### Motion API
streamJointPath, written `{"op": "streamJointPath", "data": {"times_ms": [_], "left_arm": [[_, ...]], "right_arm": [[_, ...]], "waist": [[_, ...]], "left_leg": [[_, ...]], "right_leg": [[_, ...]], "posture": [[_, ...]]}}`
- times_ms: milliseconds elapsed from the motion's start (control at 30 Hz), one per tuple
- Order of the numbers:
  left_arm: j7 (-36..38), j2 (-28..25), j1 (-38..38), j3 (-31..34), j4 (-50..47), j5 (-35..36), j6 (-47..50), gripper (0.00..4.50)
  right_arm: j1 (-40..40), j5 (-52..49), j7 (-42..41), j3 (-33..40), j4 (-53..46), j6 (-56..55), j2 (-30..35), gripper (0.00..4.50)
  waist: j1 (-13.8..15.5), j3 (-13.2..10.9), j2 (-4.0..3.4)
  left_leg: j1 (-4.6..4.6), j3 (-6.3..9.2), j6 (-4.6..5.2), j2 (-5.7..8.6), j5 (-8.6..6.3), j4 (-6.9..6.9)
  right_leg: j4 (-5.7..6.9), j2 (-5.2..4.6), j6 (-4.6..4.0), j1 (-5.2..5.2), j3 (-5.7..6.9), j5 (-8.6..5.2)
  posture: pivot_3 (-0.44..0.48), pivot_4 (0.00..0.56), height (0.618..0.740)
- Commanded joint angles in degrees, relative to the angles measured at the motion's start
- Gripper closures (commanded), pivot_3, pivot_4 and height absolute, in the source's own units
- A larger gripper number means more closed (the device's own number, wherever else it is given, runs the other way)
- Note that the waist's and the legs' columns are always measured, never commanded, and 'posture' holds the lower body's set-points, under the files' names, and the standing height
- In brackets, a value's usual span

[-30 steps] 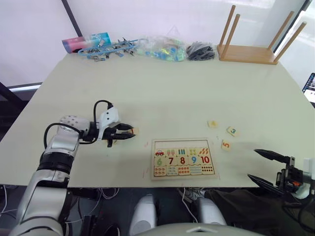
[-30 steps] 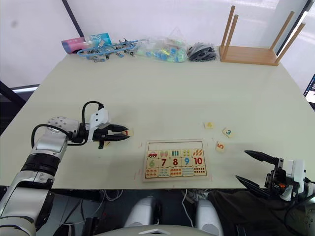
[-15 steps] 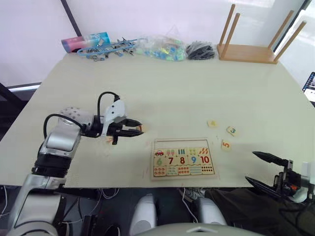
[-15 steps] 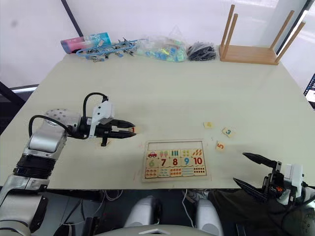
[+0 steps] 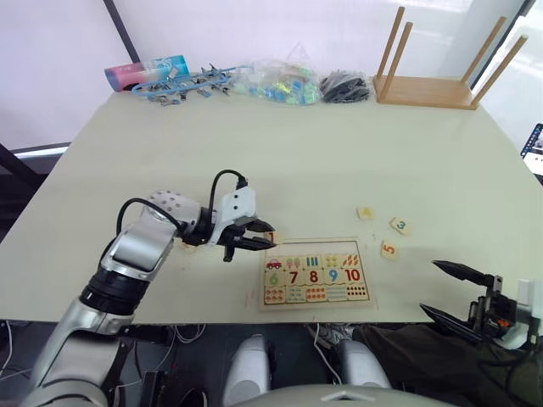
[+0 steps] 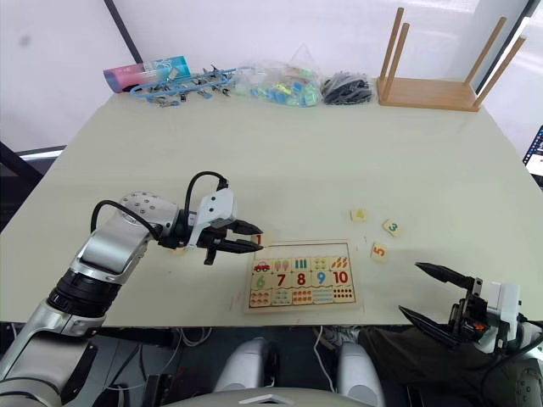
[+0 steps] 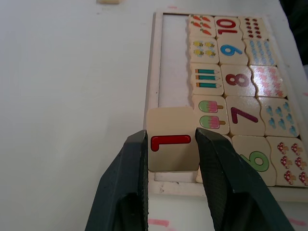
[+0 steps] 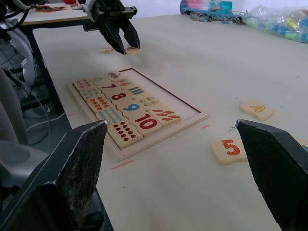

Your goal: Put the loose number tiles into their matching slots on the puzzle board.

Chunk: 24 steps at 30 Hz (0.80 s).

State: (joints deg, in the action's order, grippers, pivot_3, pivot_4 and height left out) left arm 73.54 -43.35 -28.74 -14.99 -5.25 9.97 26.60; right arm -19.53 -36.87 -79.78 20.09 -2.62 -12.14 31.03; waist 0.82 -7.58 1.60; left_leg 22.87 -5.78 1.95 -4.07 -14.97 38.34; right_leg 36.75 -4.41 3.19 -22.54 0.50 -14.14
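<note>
The puzzle board (image 5: 318,240) lies near the table's front edge, with rows of picture tiles and numbers 6 to 10. Its top row of slots (image 7: 173,62) is bare. My left gripper (image 5: 265,242) is shut on the red number 1 tile (image 7: 172,139) and holds it over the board's far-left corner, at the end of the bare row. Loose tiles 4 (image 5: 366,213), 3 (image 5: 400,225) and 5 (image 5: 389,249) lie right of the board. Another tile (image 6: 178,248) lies by my left forearm, its digit hidden. My right gripper (image 5: 445,292) hangs open over the table near its front right edge.
An upturned wooden stool (image 5: 433,85) stands at the back right. Along the back edge lie a black bundle (image 5: 345,87), a clear bag of coloured pieces (image 5: 276,83), blue clips (image 5: 182,85) and a pink and blue packet (image 5: 144,70).
My left gripper has carried the number 1 tile rightward from the table's left side to the board's left end. The right gripper has barely moved.
</note>
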Motion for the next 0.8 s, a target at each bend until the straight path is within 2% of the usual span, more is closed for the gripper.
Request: {"op": "streamJointPath", "data": {"times_ms": [33,800], "left_arm": [[-0.2,0.0,-1.5,-1.5,-0.3,-1.5,-1.5,3.5],[-0.1,1.4,-1.2,-4.0,3.6,-4.3,-6.5,3.5]], "right_arm": [[0.6,-0.4,0.5,-0.4,-2.1,-0.7,-0.1,0.0],[1.8,-0.4,1.7,-1.3,-2.4,-0.8,0.0,0.0]], "waist": [[0.0,0.0,0.0],[0.0,0.0,0.01]], "left_leg": [[0.0,0.0,0.0,0.0,0.0,0.01],[0.0,0.06,0.0,0.0,0.0,0.0]], "right_leg": [[0.0,-0.01,0.0,0.0,-0.01,0.0],[-0.01,-0.02,0.0,0.0,-0.02,0.0]], "posture": [[0.0,0.15,0.738],[0.0,0.15,0.738]]}}
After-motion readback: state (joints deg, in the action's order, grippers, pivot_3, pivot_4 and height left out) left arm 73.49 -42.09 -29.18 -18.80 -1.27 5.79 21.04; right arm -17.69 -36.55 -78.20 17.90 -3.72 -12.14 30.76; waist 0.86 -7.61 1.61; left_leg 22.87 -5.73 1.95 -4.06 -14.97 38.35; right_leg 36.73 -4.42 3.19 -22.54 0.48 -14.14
